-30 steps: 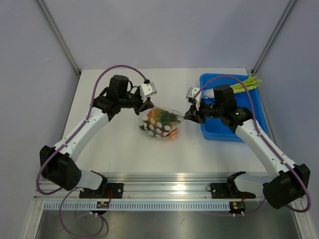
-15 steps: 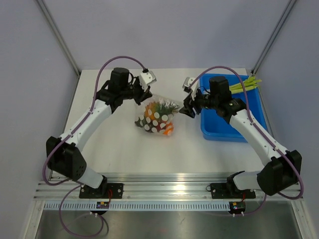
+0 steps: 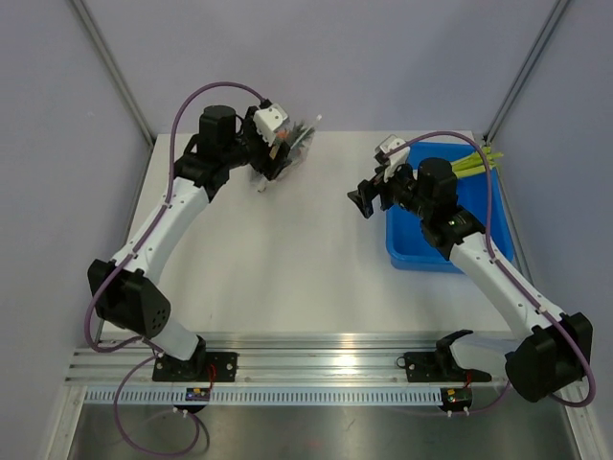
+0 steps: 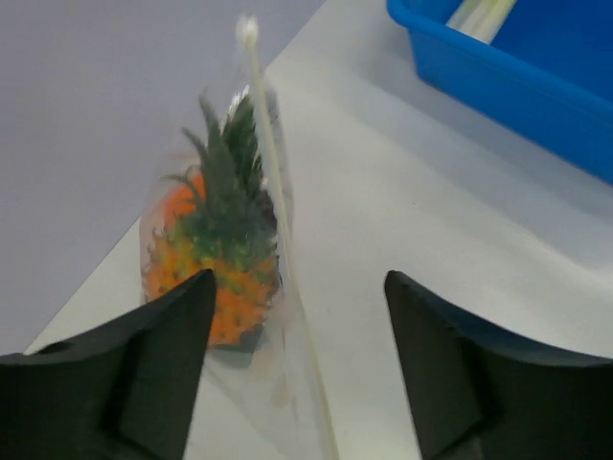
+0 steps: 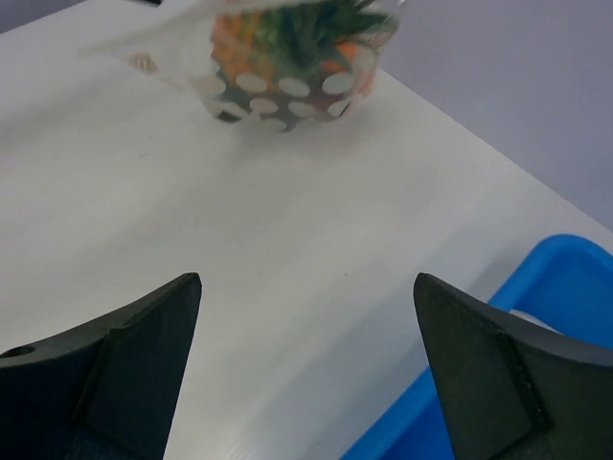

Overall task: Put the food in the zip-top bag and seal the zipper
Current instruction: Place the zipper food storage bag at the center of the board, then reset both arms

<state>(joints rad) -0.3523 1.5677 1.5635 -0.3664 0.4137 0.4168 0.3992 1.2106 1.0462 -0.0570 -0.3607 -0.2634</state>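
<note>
The clear zip-top bag [image 4: 254,316] holds the food: an orange pineapple-like fruit [image 4: 215,249] with green leaves. The zipper [image 4: 273,182] shows as a pale strip along the bag's edge and runs between my left jaws. My left gripper [image 4: 299,278] is open, with the bag close to its left finger [image 4: 144,374] and neither finger pressing it. From above, the bag [image 3: 295,144] sits at my left gripper [image 3: 271,158] by the table's back left. My right gripper [image 3: 367,198] is open and empty. The right wrist view shows the bag [image 5: 287,57], blurred, far ahead of its gripper [image 5: 306,278].
A blue plastic bin [image 3: 421,244] stands at the right under my right arm, with yellow-green sticks [image 3: 474,163] in its far corner. The bin's rim [image 4: 498,81] lies ahead and to the right of my left gripper. A grey wall rises just behind the bag.
My left arm carried the bag from mid-table to the back left, then its jaws opened. My right gripper let go of the bag, opened wide and drew back toward the bin.
</note>
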